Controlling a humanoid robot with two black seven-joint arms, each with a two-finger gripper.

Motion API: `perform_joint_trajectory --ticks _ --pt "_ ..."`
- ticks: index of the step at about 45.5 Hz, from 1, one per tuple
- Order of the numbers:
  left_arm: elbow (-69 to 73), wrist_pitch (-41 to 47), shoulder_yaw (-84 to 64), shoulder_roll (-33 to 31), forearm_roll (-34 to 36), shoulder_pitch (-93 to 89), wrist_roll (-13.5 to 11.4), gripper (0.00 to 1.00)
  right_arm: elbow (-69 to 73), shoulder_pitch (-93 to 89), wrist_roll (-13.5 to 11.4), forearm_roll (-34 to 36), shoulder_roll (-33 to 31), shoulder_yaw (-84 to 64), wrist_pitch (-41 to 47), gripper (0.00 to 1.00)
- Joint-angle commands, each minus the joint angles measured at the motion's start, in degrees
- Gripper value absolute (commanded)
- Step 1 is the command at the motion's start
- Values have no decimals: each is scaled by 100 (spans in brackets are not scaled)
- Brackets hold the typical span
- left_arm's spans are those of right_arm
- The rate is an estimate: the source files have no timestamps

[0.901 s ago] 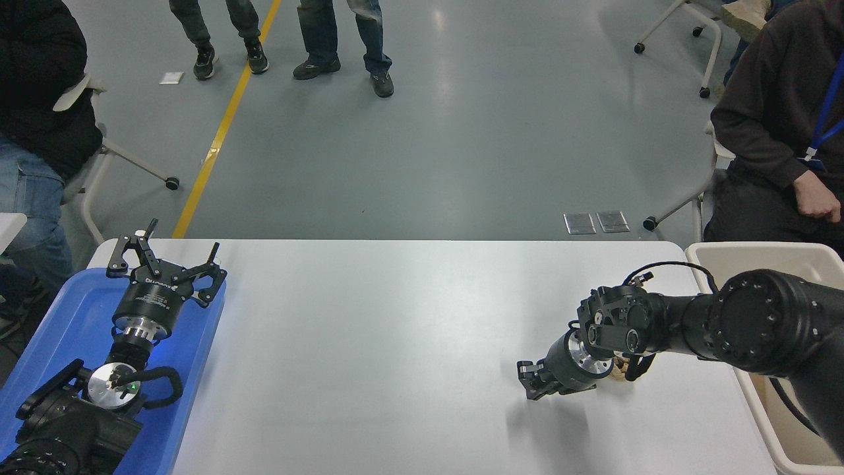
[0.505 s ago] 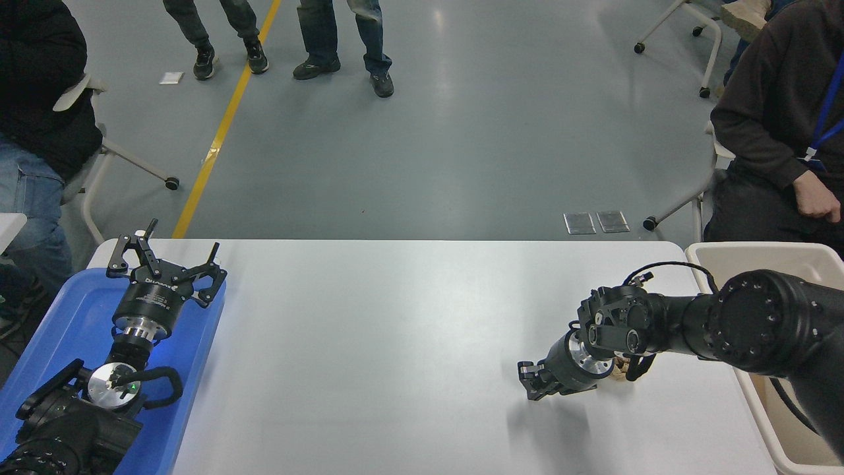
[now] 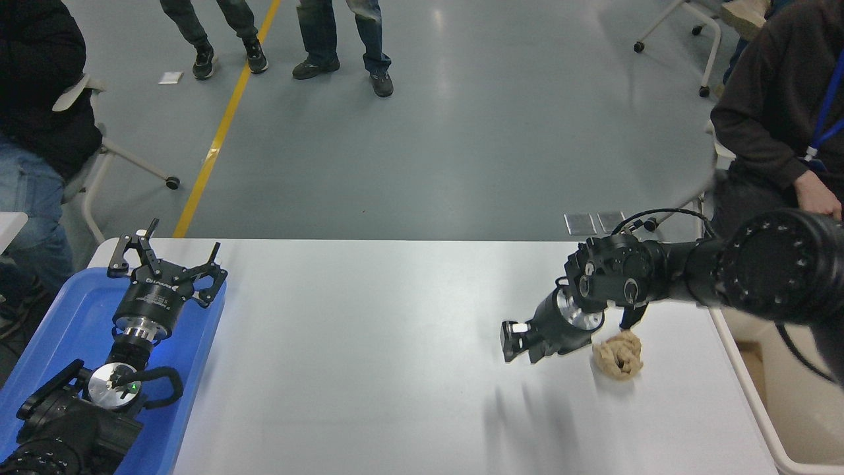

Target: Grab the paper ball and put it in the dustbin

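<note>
The tan paper ball (image 3: 618, 355) lies on the white table (image 3: 369, 343) near its right edge. My right gripper (image 3: 519, 341) hangs above the table just left of the ball, pointing left and down. It is open and empty and does not touch the ball. The right arm's wrist is above and behind the ball. The cream dustbin (image 3: 791, 409) stands past the table's right edge, largely hidden by my right arm. My left gripper (image 3: 166, 258) is parked open over the blue tray.
A shallow blue tray (image 3: 59, 330) sits at the table's left end under the left arm. A seated person (image 3: 778, 112) is at the far right, close to the dustbin. Another person sits at the far left, and others stand on the floor beyond.
My right arm has risen and swung back and left, uncovering the paper ball that its wrist was hiding. The ball stays on the table. The left arm has not moved.
</note>
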Motion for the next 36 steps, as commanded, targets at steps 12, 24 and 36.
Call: perform_joint_trajectory --ticks 12,24,36 --pt "0 0 9 2 9 -1 0 99 1424 4012 -22 -893 -1868 -627 852 100" --pt "0 0 9 2 0 -1 0 99 2057 4997 13 -1562 -1912 -1286 852 100" --pt "0 0 9 2 9 -1 0 99 2436 5085 4 -1772 -2053 -1444 852 100"
